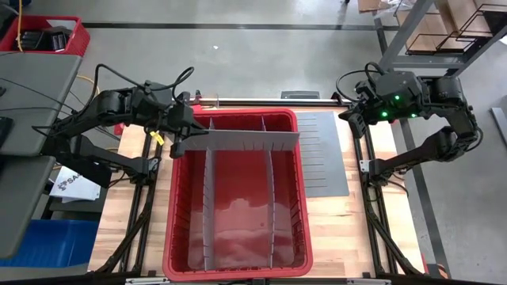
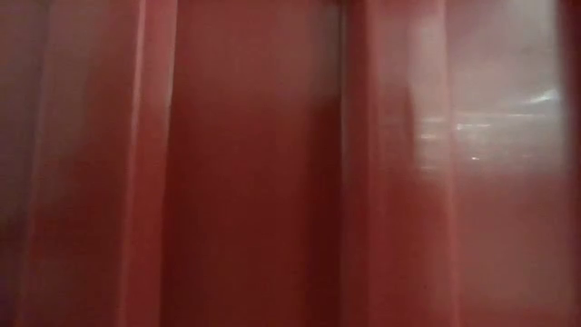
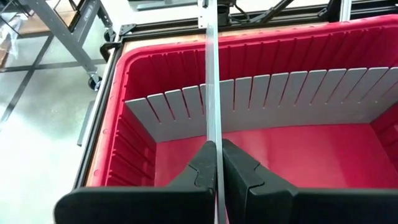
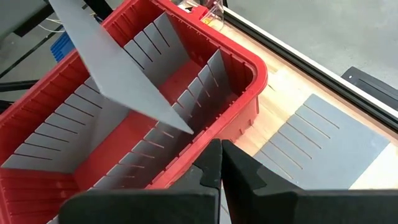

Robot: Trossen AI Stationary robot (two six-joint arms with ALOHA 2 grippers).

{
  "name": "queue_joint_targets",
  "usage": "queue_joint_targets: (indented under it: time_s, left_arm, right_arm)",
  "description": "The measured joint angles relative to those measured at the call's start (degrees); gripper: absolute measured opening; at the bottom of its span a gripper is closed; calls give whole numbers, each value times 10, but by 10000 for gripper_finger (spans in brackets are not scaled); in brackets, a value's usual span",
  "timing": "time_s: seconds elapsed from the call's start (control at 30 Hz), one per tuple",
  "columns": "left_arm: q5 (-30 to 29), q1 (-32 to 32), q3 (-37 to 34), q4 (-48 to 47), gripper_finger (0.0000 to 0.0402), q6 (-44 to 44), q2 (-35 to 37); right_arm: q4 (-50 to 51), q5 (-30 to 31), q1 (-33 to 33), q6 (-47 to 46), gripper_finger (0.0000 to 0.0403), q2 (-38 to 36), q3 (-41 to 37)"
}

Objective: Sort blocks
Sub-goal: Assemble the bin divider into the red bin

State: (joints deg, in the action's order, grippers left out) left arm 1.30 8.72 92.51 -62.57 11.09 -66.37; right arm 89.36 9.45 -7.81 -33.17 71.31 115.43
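Observation:
A big red bin [image 1: 168,237] stands mid-table, and its wall [image 2: 254,163] fills the low view. Two long grey dividers [image 1: 209,206] [image 1: 270,206] stand on edge inside it. My left gripper [image 1: 181,141] is shut on a third grey divider sheet [image 1: 238,141], which reaches across the bin's far part and also shows in the right wrist view as a slanting grey sheet [image 4: 118,68]. My right gripper [image 1: 354,111] hovers shut and holds nothing, beyond the bin's far right corner. The blocks are out of view. My left gripper pinches the divider sheet's left end [image 3: 213,134] between its two fingers [image 3: 202,165], and the sheet shows edge-on there. The fingers come from the table's left, slanting down. The sheet is raised over the bin, tilted. Whether its free end [image 4: 186,127] touches the standing dividers, I cannot tell.
Another grey slotted sheet [image 1: 321,154] lies flat on the wooden table right of the bin, also seen below my right gripper [image 4: 219,152] as a flat grey sheet [image 4: 317,149]. Black frame rails [image 1: 372,198] run along both table sides. A blue crate [image 1: 47,241] sits off the table's left.

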Motion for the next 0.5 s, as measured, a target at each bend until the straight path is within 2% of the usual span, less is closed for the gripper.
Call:
queue_joint_targets:
  time_s: [0.5]
  left_arm:
    - [10, 0, 0, 12, 0, 5, -12]
  right_arm:
    - [0, 1, 0, 2, 0, 0, 0]
